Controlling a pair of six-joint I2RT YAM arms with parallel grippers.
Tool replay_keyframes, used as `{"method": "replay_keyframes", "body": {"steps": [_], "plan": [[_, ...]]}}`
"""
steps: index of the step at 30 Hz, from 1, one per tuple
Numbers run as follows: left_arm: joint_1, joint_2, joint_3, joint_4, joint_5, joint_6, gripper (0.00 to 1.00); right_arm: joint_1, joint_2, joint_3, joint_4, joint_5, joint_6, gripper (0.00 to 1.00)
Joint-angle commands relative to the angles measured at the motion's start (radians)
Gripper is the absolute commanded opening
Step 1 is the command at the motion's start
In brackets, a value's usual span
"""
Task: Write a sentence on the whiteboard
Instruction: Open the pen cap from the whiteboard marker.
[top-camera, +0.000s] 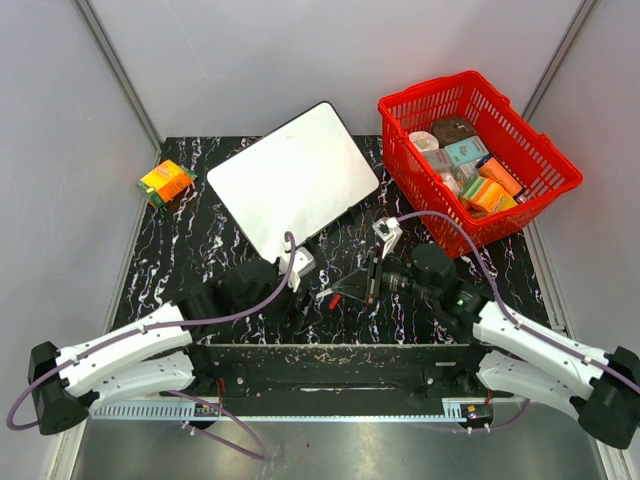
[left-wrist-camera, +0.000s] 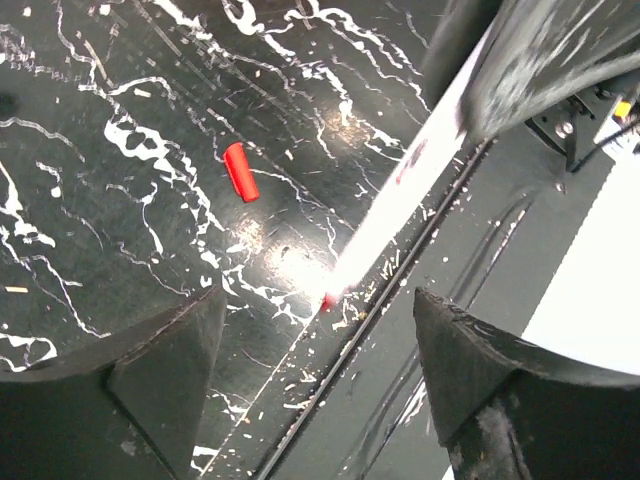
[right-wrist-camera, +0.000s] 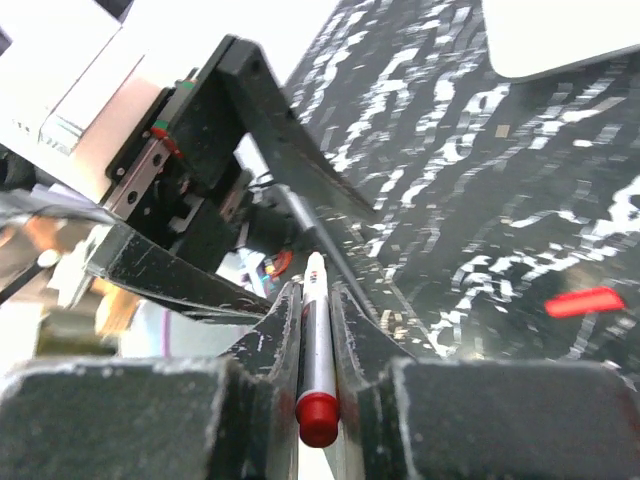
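At the tabletop's (top-camera: 200, 260) front edge, my right gripper (right-wrist-camera: 315, 296) pinches the uncapped marker (right-wrist-camera: 318, 350), left gripper (left-wrist-camera: 318, 300) spread; the whiteboard (top-camera: 292, 178) is blank, so all the writing is left.

A black tabletop with white marble-like veins (top-camera: 200, 260) fills the middle of the scene, closed in by plain pale grey panel walls at the back (top-camera: 330, 60), the left (top-camera: 50, 200) and the right (top-camera: 600, 130). Slim silver metal struts (top-camera: 115, 70) run down the two back corners. A brushed grey metal surface (top-camera: 330, 455) lies along the near edge, and a bright patch of reflected light (left-wrist-camera: 290, 245) shows on the glossy tabletop.
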Motion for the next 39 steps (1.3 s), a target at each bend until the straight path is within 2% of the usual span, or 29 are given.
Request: {"method": "replay_keyframes", "body": {"steps": [1,4,9,13,20,23,27,28,30,34,35,39], "plan": [[0.007,-0.018,-0.090,0.180,-0.120,-0.168,0.82,-0.003,-0.106,0.014,-0.264,0.342,-0.056,0.00],[0.006,0.054,-0.112,0.209,-0.159,-0.219,0.82,-0.003,-0.175,0.010,-0.369,0.516,-0.062,0.00],[-0.018,0.290,-0.043,0.223,-0.223,-0.236,0.80,-0.005,-0.264,-0.001,-0.447,0.648,-0.082,0.00],[-0.040,0.432,0.038,0.269,-0.274,-0.207,0.80,-0.015,-0.276,0.016,-0.532,0.677,-0.081,0.00],[-0.055,0.640,0.112,0.329,-0.332,-0.163,0.75,-0.052,-0.286,0.005,-0.582,0.649,-0.070,0.00],[-0.057,0.717,0.135,0.353,-0.317,-0.141,0.60,-0.087,-0.301,-0.007,-0.590,0.620,-0.067,0.00],[-0.058,0.786,0.142,0.359,-0.326,-0.150,0.51,-0.165,-0.318,-0.012,-0.601,0.550,-0.073,0.00],[-0.058,0.792,0.138,0.369,-0.326,-0.150,0.44,-0.173,-0.322,-0.015,-0.602,0.541,-0.077,0.00],[-0.058,0.815,0.138,0.370,-0.326,-0.158,0.40,-0.187,-0.325,-0.019,-0.601,0.527,-0.081,0.00],[-0.058,0.838,0.127,0.369,-0.330,-0.167,0.16,-0.202,-0.315,-0.013,-0.598,0.508,-0.096,0.00],[-0.058,0.837,0.123,0.369,-0.337,-0.172,0.03,-0.202,-0.312,-0.010,-0.596,0.505,-0.097,0.00],[-0.057,0.780,0.078,0.375,-0.357,-0.190,0.00,-0.202,-0.302,-0.004,-0.581,0.478,-0.125,0.00]]}}
